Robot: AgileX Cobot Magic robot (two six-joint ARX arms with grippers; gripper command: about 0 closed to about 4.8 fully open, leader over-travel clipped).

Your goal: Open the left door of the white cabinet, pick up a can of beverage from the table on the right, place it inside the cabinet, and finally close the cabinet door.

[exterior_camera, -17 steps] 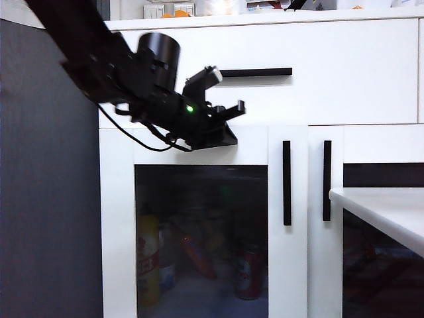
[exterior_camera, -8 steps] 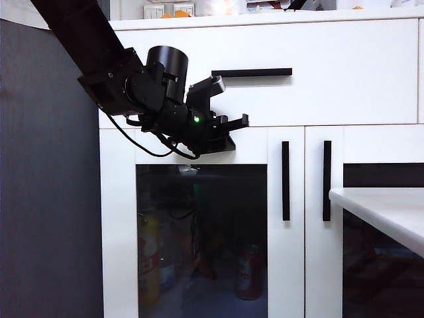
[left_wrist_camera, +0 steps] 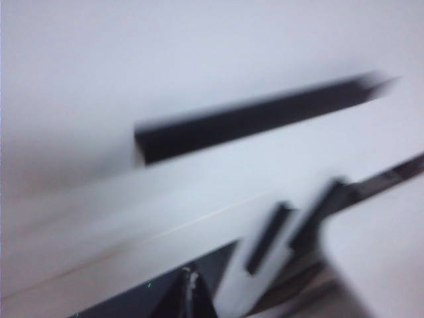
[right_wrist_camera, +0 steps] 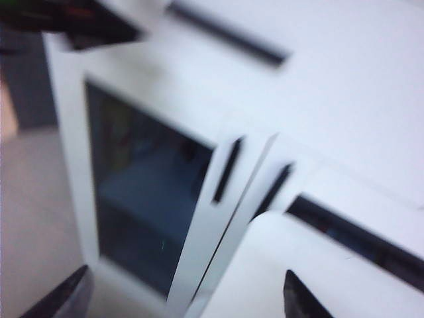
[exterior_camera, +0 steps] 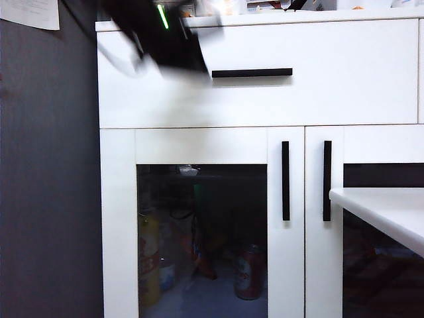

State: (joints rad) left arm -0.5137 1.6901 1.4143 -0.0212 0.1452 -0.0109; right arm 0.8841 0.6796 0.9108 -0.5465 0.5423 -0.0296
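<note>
So the left gripper (exterior_camera: 169,40) was way up top on the left side, just a dark blur in front of the drawer's upper corner, clenched with nothing in it. Below that, the white cabinet (exterior_camera: 252,99) had its left door (exterior_camera: 202,225) flush with the frame, vertical black handle (exterior_camera: 285,180) beside the narrower door's handle. Through the dark glass you could make out the can of beverage (exterior_camera: 249,273) standing on the cabinet floor toward the handle side, with a yellow bottle (exterior_camera: 148,260) further left. The table (exterior_camera: 391,215) poked in at the right edge. The right gripper (right_wrist_camera: 185,298) was only visible from its own wrist cam, fingers spread wide and empty, hanging over the table corner, facing the doors.
</note>
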